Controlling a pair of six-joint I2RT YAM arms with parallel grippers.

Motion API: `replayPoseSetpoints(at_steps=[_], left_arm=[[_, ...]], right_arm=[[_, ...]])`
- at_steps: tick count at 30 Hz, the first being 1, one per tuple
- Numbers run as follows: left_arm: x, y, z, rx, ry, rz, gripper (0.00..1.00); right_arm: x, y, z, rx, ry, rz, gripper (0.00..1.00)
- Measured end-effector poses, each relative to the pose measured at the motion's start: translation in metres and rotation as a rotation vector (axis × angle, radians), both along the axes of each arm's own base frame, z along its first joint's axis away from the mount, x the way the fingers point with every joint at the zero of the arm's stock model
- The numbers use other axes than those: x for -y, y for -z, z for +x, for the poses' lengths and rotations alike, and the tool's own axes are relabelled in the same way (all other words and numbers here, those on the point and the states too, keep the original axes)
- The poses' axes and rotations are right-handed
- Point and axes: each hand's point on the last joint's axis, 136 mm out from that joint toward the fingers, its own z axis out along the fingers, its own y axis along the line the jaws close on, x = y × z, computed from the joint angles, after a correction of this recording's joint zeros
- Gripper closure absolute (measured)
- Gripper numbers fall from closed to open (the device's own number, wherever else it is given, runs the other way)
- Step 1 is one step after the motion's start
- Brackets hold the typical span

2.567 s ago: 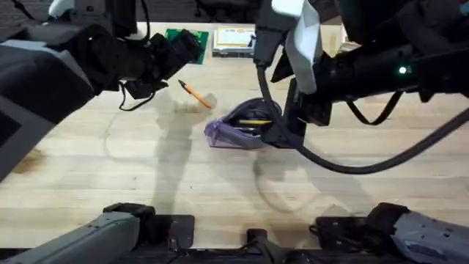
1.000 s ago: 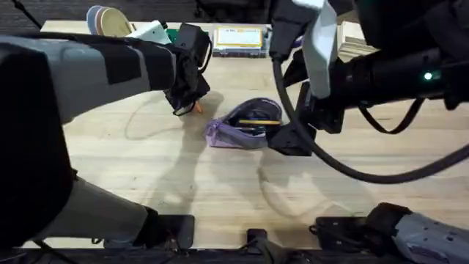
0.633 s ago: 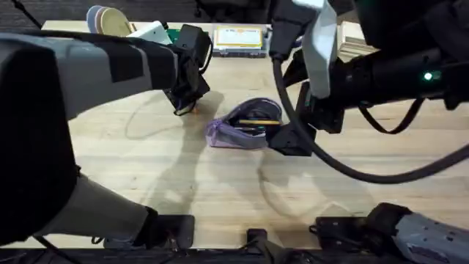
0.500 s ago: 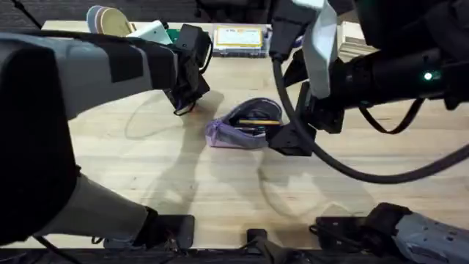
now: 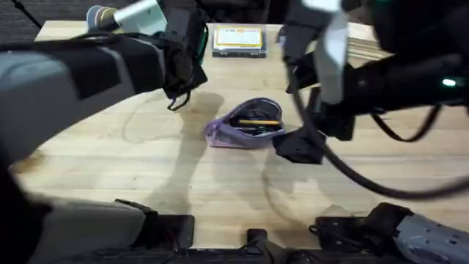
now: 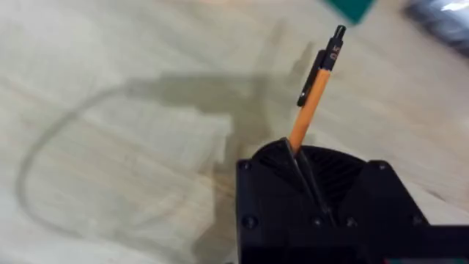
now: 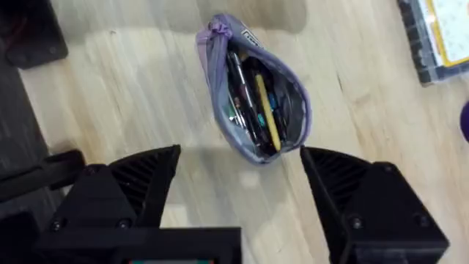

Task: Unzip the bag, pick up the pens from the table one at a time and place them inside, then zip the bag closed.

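From overhead, my left arm reaches across the table [image 5: 110,158] from the lower left, large and dark; my left gripper [image 5: 178,94] hangs above the wood left of the bag [image 5: 245,126]. The lavender bag lies unzipped near the table's middle, its mouth gaping, with pens inside. My right gripper [image 5: 300,147] sits just right of the bag, well above the wood. A flat box with a yellow label [image 5: 238,40] lies at the far edge.

On my left wrist, my fingers are pinched together on the orange pen [image 6: 314,95], which sticks out past them with its black tip away from me, lifted clear of the table.

On my right wrist, my two black fingers [image 7: 146,183] stand wide apart, holding nothing. The open bag [image 7: 253,92] lies just beyond them, showing a yellow pen [image 7: 267,111] among dark ones.
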Motion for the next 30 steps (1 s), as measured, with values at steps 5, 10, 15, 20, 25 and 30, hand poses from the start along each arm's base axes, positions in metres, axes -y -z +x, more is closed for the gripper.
replayPoseSetpoints(at_steps=[5, 10, 15, 20, 25, 30], left_arm=[[0.022, -0.047, 0.01, 0.143, 0.125, 0.017, 0.958], [0.073, -0.086, 0.005, 0.269, 0.347, 0.068, 0.958], [0.128, -0.111, -0.004, 0.382, 0.575, 0.129, 0.958], [0.184, -0.13, -0.021, 0.485, 0.79, 0.145, 0.958], [0.224, -0.128, -0.047, 0.49, 1.015, 0.084, 0.958], [0.241, -0.118, -0.07, 0.455, 1.213, 0.053, 0.958]], right_arm=[[0.014, -0.016, -0.018, 0.015, 0.024, 0.034, 0.003], [0.029, -0.036, -0.038, 0.048, 0.061, 0.097, 0.003], [0.038, -0.053, -0.049, 0.101, 0.069, 0.153, 0.003], [0.043, -0.062, -0.056, 0.133, 0.071, 0.183, 0.003], [0.045, -0.059, -0.058, 0.121, 0.072, 0.173, 0.003], [0.045, -0.059, -0.058, 0.118, 0.072, 0.171, 0.003]])
